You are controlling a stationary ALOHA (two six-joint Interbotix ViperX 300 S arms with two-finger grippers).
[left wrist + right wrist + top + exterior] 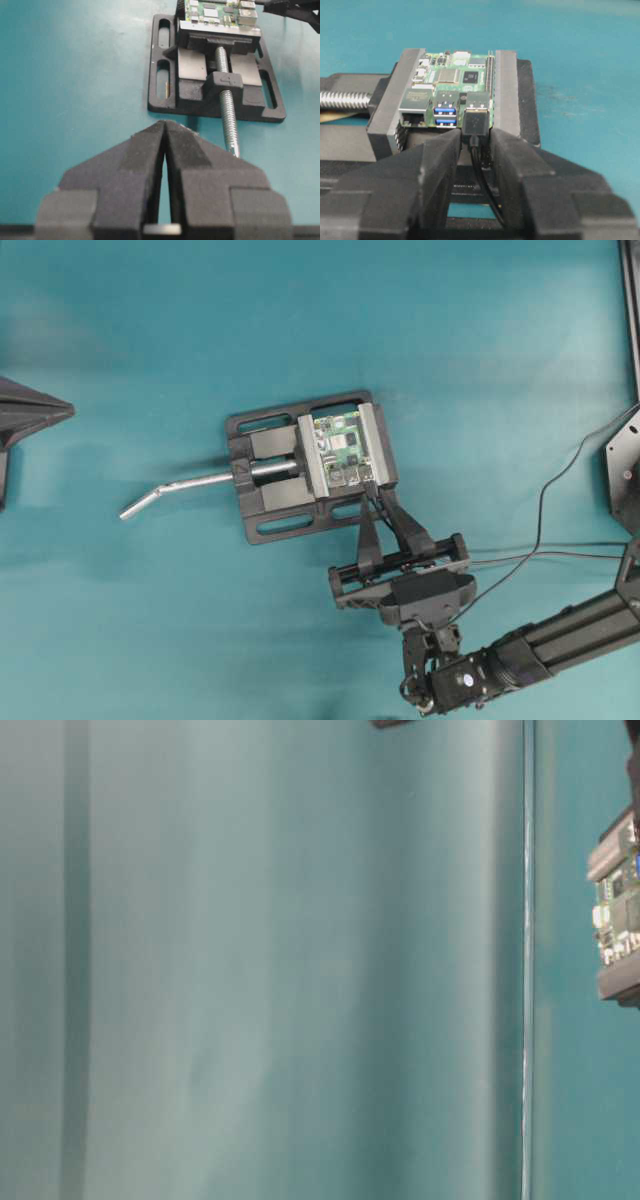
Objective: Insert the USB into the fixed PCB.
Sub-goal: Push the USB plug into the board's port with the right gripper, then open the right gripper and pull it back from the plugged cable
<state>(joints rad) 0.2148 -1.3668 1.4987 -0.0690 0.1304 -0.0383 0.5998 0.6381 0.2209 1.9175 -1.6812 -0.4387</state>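
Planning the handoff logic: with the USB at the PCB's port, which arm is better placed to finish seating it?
Right. Its gripper straddles the USB at the fixed PCB, jaws partly open. The left gripper sits shut, well back beyond the vise handle.

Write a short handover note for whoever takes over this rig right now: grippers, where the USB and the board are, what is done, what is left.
Left gripper: shut, empty, parked away from the vise.
Right gripper: fingers either side of the USB, small gaps showing; looks released.
Fixed PCB: clamped in the vise.
Done: USB appears seated in the board's right-hand port, cable trailing back between the fingers.
Left: back the right gripper off without snagging the cable; confirm the plug stays in.
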